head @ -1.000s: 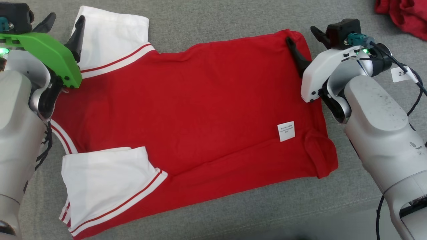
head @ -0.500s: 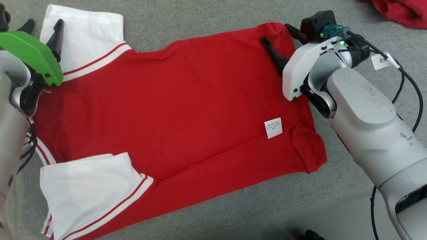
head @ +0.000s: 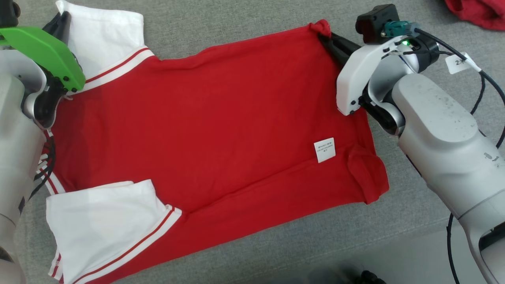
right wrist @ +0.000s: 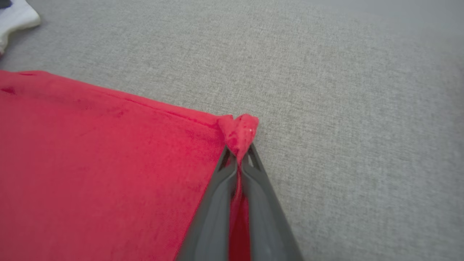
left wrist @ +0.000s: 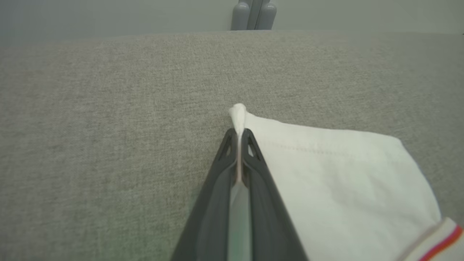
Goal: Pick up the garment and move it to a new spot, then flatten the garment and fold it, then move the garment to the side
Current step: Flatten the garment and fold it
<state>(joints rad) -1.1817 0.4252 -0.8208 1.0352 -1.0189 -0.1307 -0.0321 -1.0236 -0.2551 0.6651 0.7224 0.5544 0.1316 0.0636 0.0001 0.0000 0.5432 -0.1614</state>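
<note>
The garment [head: 221, 118] is red, sleeves [head: 102, 221] white with red stripes, label [head: 324, 150] seemingly dark-printed.

Head camera high, facing down over garment [head: 221, 118], wrist cameras close along jaws, sharing its far corners

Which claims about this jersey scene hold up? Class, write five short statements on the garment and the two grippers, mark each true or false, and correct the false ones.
1. The left gripper is shut on a white sleeve corner of the garment. True.
2. The right gripper is open above the cloth. False: it is shut on a red corner of the garment.
3. A small white label shows on the red fabric. True.
4. The garment hangs in the air. False: it lies spread on the grey surface.
5. Both sleeves are plain red. False: they are white with red-striped trim.
</note>
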